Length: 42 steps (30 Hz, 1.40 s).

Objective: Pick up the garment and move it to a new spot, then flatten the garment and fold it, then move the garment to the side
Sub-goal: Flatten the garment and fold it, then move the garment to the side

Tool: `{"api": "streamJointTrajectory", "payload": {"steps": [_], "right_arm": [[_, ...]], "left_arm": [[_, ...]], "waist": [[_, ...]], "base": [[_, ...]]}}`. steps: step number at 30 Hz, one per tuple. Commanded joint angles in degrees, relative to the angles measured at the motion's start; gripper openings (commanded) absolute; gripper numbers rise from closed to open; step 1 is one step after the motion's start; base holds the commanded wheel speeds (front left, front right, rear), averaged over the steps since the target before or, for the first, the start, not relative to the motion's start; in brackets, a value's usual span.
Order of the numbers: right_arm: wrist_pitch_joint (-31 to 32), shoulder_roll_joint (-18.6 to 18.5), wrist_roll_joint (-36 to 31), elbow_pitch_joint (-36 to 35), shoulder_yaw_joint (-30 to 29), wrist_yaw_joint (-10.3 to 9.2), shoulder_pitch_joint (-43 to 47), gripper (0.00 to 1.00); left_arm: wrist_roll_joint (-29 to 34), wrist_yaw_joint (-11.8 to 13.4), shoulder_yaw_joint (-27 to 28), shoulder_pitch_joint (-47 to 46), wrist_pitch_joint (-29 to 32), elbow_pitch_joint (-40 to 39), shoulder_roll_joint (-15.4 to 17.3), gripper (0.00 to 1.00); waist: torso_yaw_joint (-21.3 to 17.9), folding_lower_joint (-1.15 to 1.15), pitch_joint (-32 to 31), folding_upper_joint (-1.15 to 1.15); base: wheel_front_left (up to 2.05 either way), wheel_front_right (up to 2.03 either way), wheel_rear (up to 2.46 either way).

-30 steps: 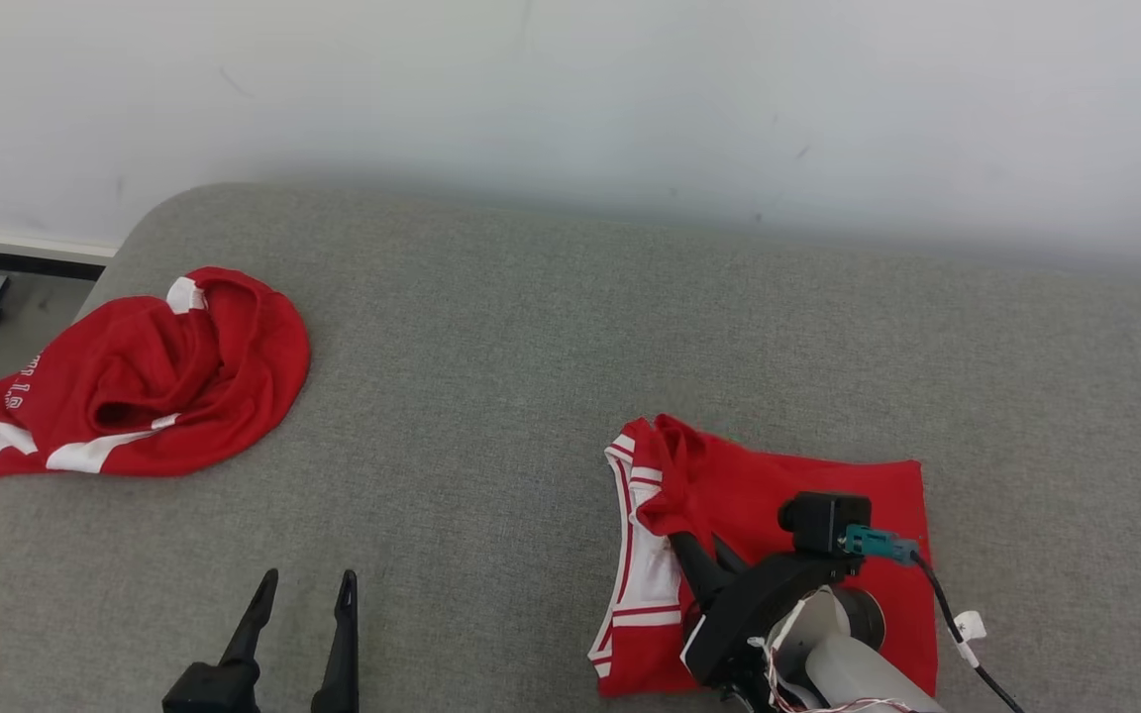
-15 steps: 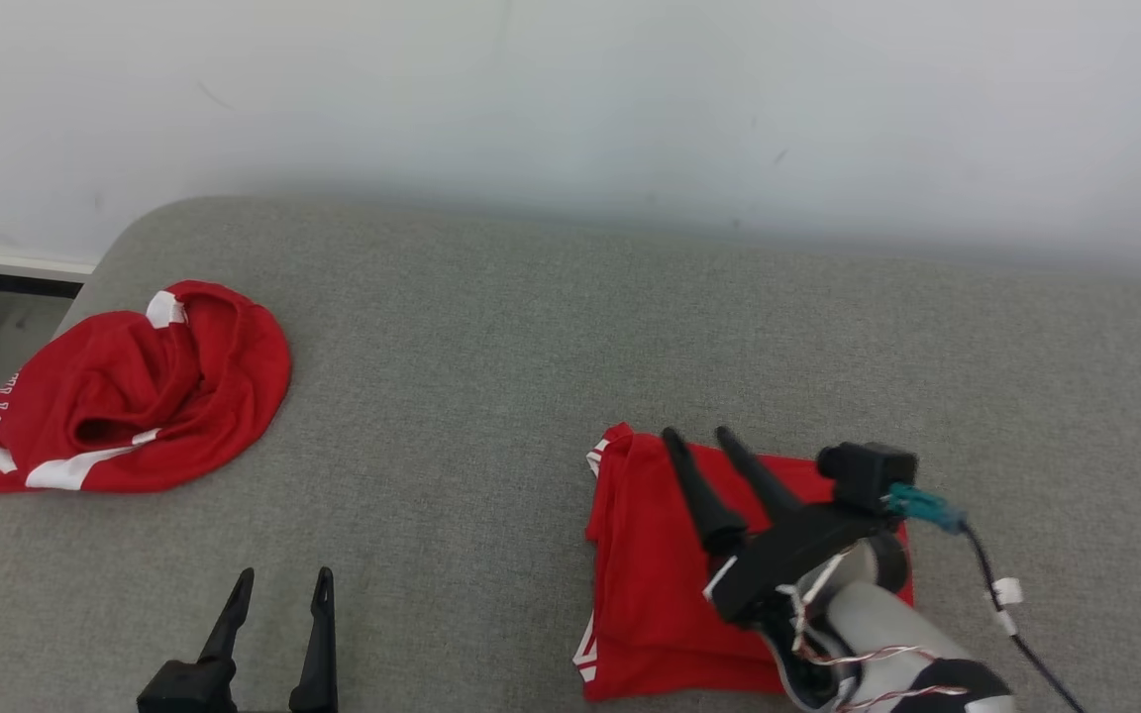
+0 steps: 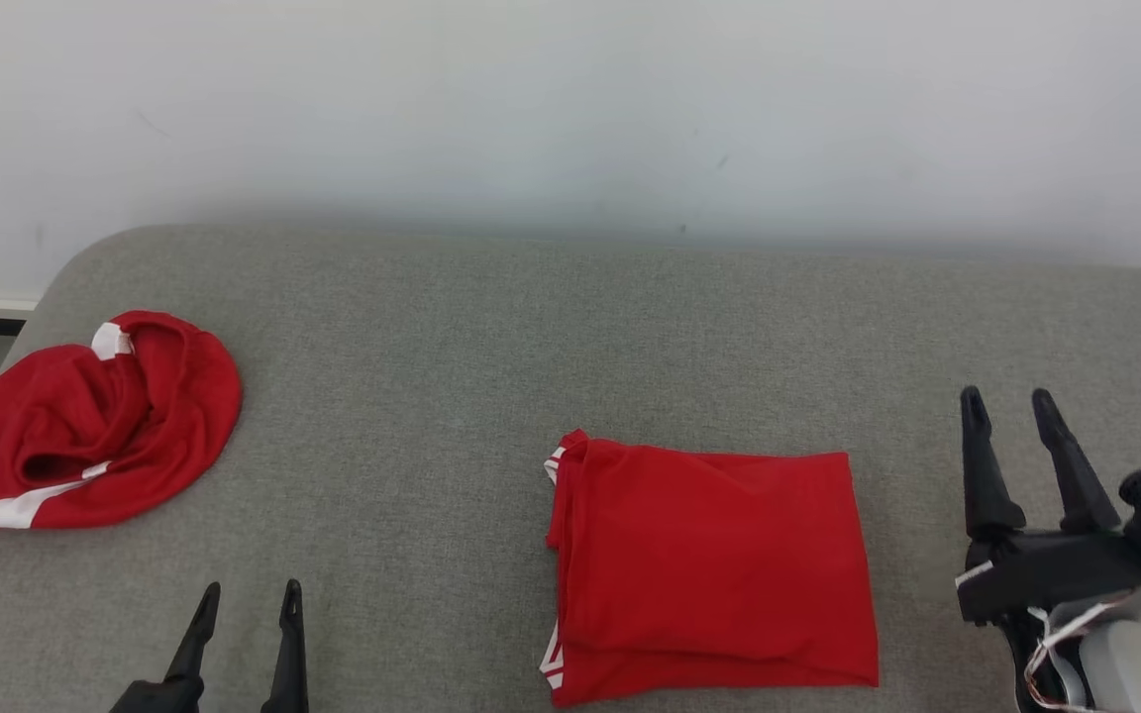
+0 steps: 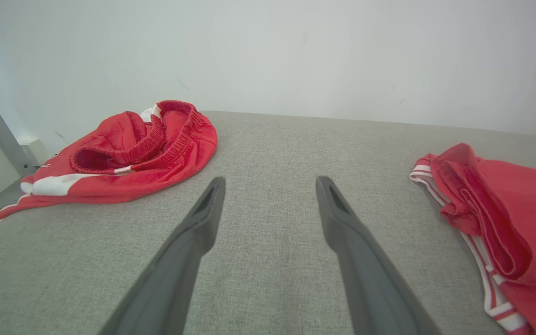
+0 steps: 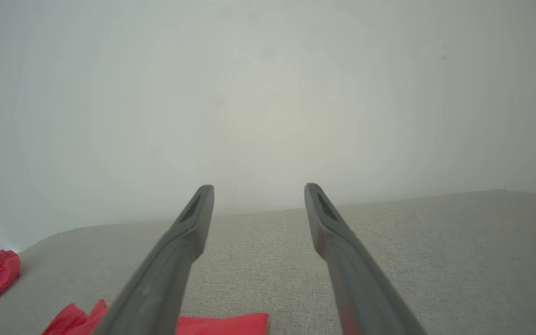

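On the grey cushion [image 3: 452,376], a folded red garment [image 3: 709,564] lies between left gripper [image 3: 251,586] and right gripper [image 3: 1006,394], both wide open, empty. Soft, limp cloth; probably best pinched through its stacked edge.

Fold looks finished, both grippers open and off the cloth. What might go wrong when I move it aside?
1. The folded garment lies in loose layers, with stacked edges at its left side; if the right gripper pinches only the top layer, the fold may open.
2. A crumpled garment of the same red sits at the left end of the grey cushion; moving that way risks tangling the two.
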Motion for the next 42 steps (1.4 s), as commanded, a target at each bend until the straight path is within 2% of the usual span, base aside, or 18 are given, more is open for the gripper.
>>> {"api": "streamJointTrajectory", "payload": {"steps": [1,4,8,13,26,42], "right_arm": [[-0.18,1.48,-2.36,-2.3,-2.48,-0.08,3.09,1.0],[-0.18,3.89,-5.2,-6.57,-6.76,-0.08,7.54,1.0],[-0.19,7.31,-7.73,-11.13,-9.65,-0.08,13.0,1.0],[-0.19,9.51,-9.45,-13.89,-8.91,-0.08,18.19,1.0],[-0.2,11.2,-10.81,-12.74,-5.4,-0.08,22.19,1.0],[-0.2,11.91,-12.31,-11.28,-4.83,-0.08,21.88,1.0]], "left_arm": [[0.72,0.15,0.48,0.76,-0.22,-0.49,0.23,1.0],[0.83,0.12,0.88,0.76,-0.22,-1.14,0.18,1.0],[1.22,0.1,1.37,1.28,-0.22,-2.16,0.02,1.0],[1.63,0.1,1.92,2.02,-0.22,-2.93,-0.18,1.0],[2.47,0.01,2.09,2.98,-0.22,-3.13,-0.55,1.0],[3.42,-0.2,1.79,3.0,-0.22,-2.87,-0.21,1.0]], "waist": [[-0.64,0.0,0.01,0.0],[-0.96,0.0,-0.09,0.0],[-1.28,0.0,-0.46,0.0],[-1.73,0.0,-1.26,0.0],[-2.32,0.0,-2.45,0.0],[-2.62,0.0,-2.55,0.0]], "base": [[0.0,0.0,0.0],[0.0,0.0,0.0],[0.0,0.0,0.0],[0.0,0.0,0.0],[0.0,0.0,0.0],[0.0,0.0,0.0]]}}
